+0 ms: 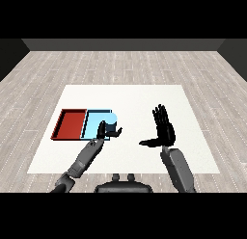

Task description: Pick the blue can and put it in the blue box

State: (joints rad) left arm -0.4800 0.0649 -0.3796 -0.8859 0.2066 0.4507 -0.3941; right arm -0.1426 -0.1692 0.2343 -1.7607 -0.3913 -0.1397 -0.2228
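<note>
The blue can (110, 122) stands upright over the right end of the light blue tray (92, 121), at its near right corner. My left hand (102, 131) is curled round the can's lower part, with fingers on its left and the thumb on its right. Whether the can rests on the tray floor or hangs just above it is not clear. My right hand (164, 129) is raised well to the right of the trays, open, with fingers straight up and the thumb stretched out to the left, holding nothing.
The red tray (70, 124) lies directly left of the blue tray, touching it. Both trays sit on the left half of the white table (144, 98). Wooden floor surrounds the table.
</note>
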